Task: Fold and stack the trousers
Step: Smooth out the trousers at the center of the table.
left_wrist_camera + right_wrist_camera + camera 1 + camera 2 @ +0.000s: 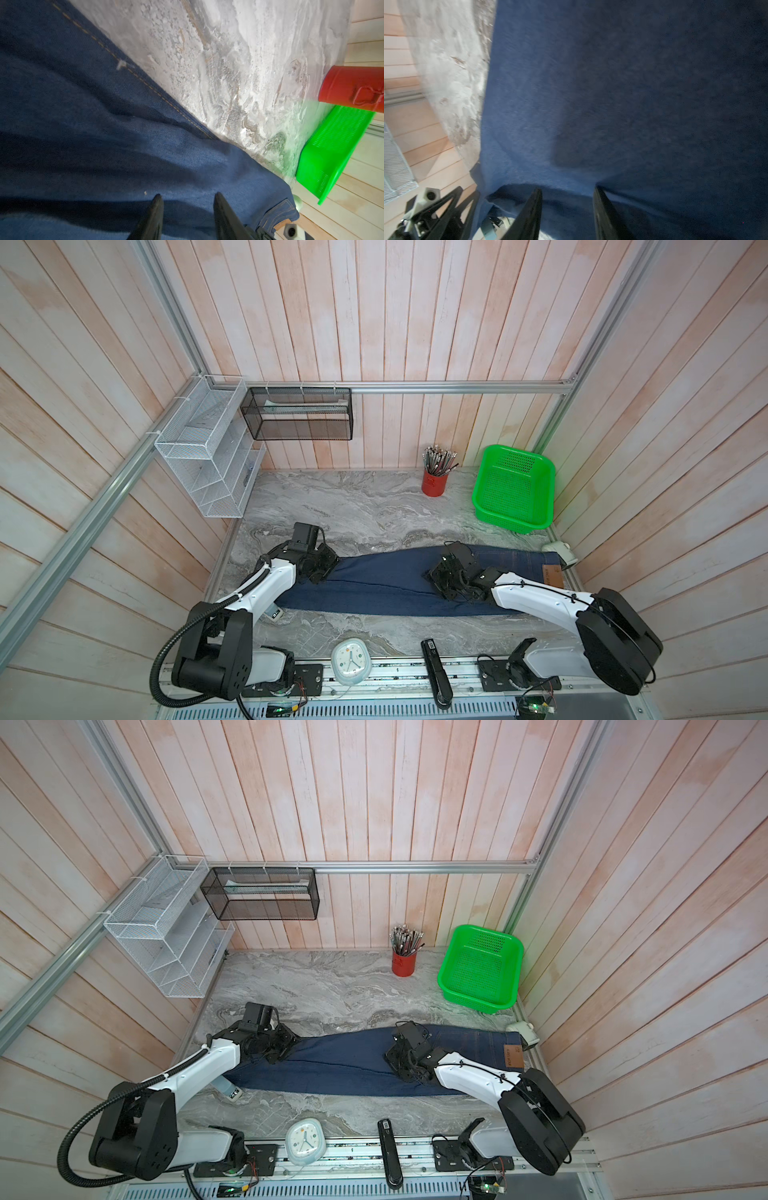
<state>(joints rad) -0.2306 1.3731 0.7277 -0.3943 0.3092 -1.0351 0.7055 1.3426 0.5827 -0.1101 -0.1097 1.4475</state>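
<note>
Left wrist view: left gripper (187,195) spread above dark indigo denim trousers (83,124), tan seam stitching shows | right wrist view: right gripper (568,189) spread over plain denim | both top views and left wrist view: brown waist patch (552,576).

The grey marbled table (353,506) carries the trousers (374,585) spread across it, a red cup (432,487) and a green basket (511,523) at the back, and perhaps a clock (350,659) at its front edge.

Left arm (266,580) and right arm (536,593) low, stretched inward; left fingers (153,214) and right fingers (532,209) apart.
</note>
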